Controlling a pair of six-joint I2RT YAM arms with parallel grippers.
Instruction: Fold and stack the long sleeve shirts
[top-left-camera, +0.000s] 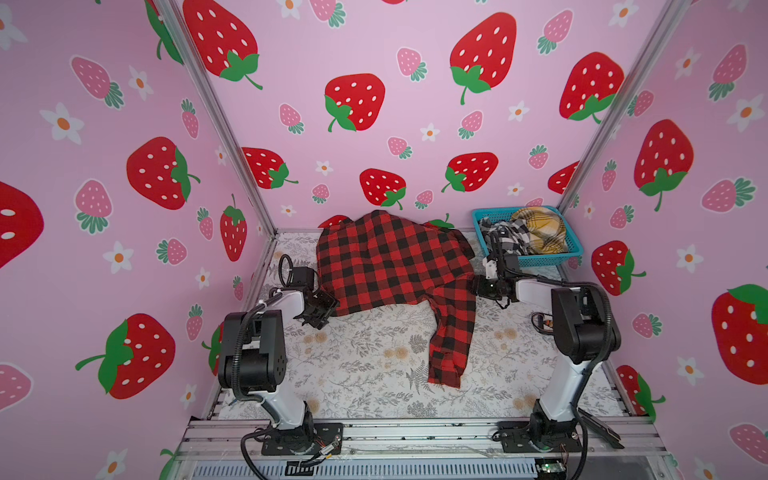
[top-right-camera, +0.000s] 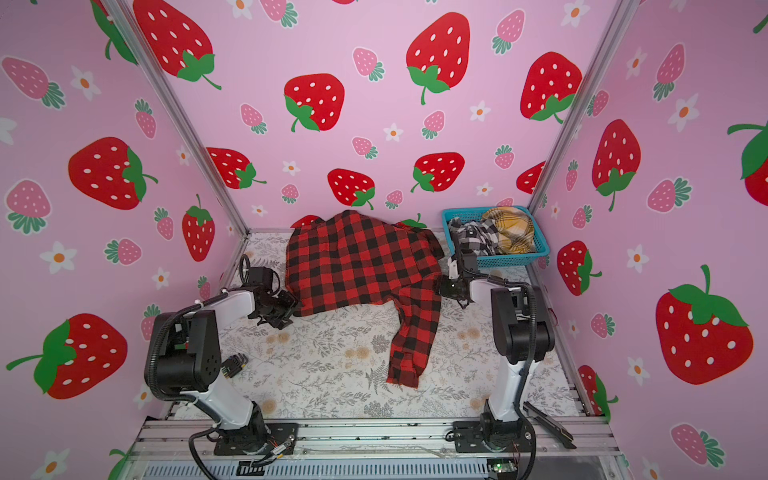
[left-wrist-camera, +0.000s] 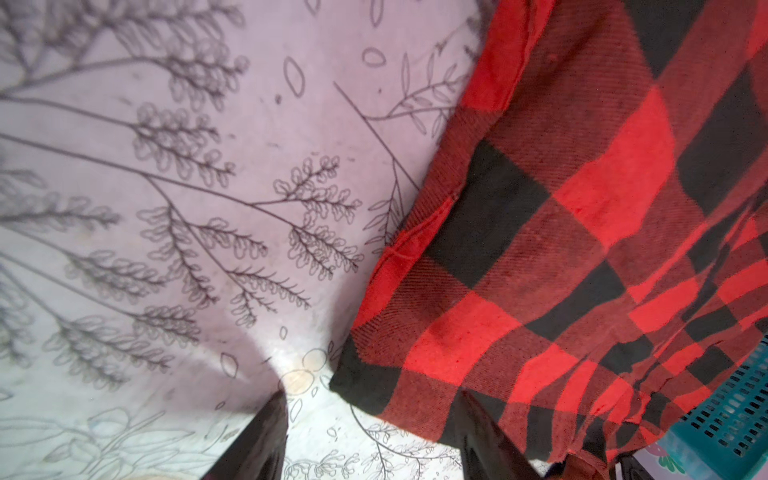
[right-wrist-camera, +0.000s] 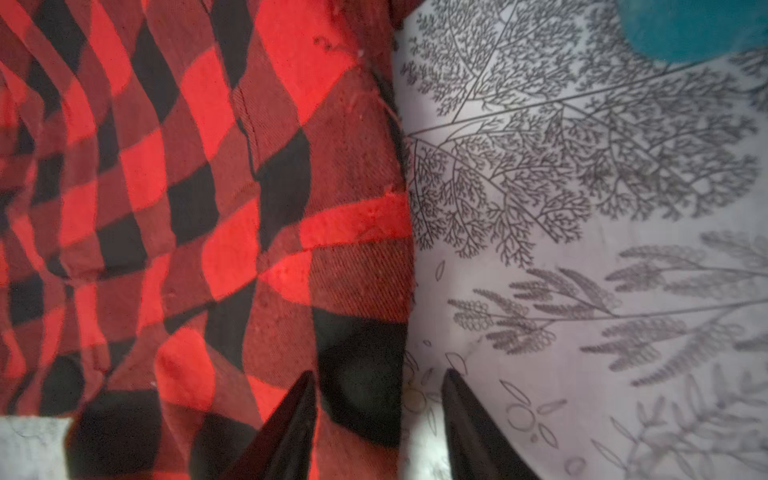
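The red-and-black shirt (top-left-camera: 395, 266) (top-right-camera: 361, 266) lies spread on the far half of the table (top-left-camera: 365, 365), with its far part pushed up against the back wall (top-left-camera: 374, 187). 1 long sleeve (top-left-camera: 453, 332) runs from its right side toward the front of the table and ends in a cuff near the middle.

The left pincer (top-left-camera: 318, 311) (top-right-camera: 278, 316) is low at the near left corner of this shirt. In the left wrist view the left pincer (left-wrist-camera: 372, 395) stands open: 1 of its 2 fingers (left-wrist-camera: 486, 436) is over the cloth, the other is over the bare table, and the black corner of the shirt lies just ahead, between them.

The right pincer (top-left-camera: 478, 286) (top-right-camera: 442, 286) is at the right edge of the shirt, where the sleeve begins. In the right wrist view the right pincer (right-wrist-camera: 379, 374) also has its 2 fingers apart, 1 finger (right-wrist-camera: 291, 424) on the plaid cloth and 1 on the table, so the edge of the shirt runs between them. I do not see cloth pressed between them.

The teal basket (top-left-camera: 540, 259) (top-right-camera: 507, 261) sits in the far right corner, just behind the right pincer and near the shirt's right side. It holds the black-and-white shirt (top-left-camera: 511, 237) (top-right-camera: 478, 237) and the yellow shirt (top-left-camera: 540, 228) (top-right-camera: 511, 228), both crumpled.

The shirt's left edge is near the left wall. In front of the shirt the floral table shows uncovered between both arms, on each side of the sleeve.
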